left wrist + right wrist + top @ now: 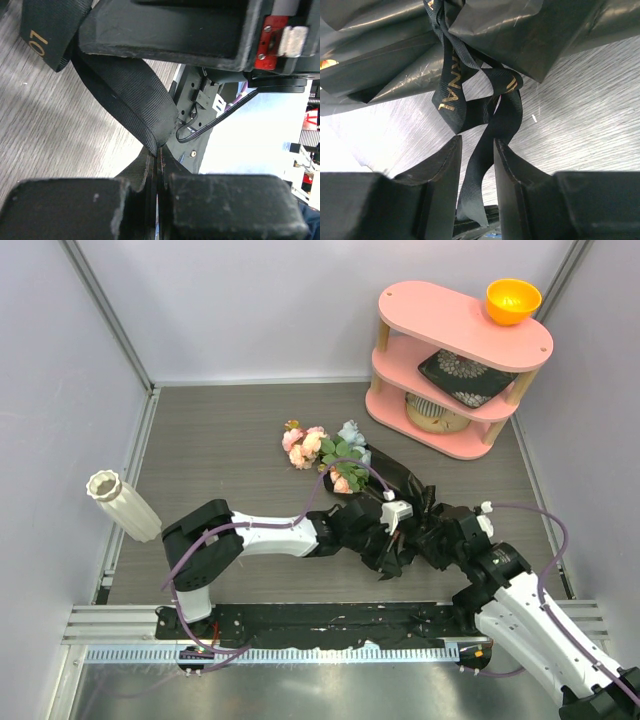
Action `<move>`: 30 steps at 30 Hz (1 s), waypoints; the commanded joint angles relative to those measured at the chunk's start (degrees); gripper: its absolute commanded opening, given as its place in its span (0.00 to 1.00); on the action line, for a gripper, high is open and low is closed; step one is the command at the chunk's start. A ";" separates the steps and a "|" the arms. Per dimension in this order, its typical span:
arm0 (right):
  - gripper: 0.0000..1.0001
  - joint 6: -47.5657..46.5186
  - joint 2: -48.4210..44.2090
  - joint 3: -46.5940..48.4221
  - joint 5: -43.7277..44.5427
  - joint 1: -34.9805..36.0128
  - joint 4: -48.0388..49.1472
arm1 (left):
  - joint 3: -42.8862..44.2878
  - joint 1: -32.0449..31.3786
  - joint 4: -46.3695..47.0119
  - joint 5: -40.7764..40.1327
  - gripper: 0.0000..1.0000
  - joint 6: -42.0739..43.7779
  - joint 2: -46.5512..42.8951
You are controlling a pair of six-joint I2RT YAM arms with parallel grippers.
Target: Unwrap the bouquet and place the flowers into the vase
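One vase (pixel 120 502) stands far left, well apart from the work. The left gripper (pixel 159 165) is clamped flat on a loop of ribbon (pixel 135 100) — soft, likely slippery webbing, best pinched near its free end. The bouquet (pixel 345 475) lies in the middle, probably light and floppy, its paper (pixel 405 480) crinkly. The right gripper (pixel 476 165) stands narrowly parted around a ribbon tail, not pinching. From above, black paper hides the knot and both sets of fingertips.

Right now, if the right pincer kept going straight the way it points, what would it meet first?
The right pincer meets black ribbon first: one tail hangs between its open fingers, knot just ahead. The wrapping paper lies beyond; depth is unclear.
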 commanded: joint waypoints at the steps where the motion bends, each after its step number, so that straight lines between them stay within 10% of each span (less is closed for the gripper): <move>1: 0.36 4.58 -0.34 -1.65 -0.63 0.16 4.59 | 2.31 -0.49 0.71 1.13 0.00 0.06 -1.20; 19: 0.52 -20.01 6.52 9.60 -0.71 0.16 -4.99 | 5.03 -0.58 -3.95 -1.50 0.00 1.82 -0.76; 30: 0.45 -16.16 -3.68 6.43 -8.90 0.07 -6.21 | 8.55 -0.41 -5.53 -4.14 0.00 0.85 1.70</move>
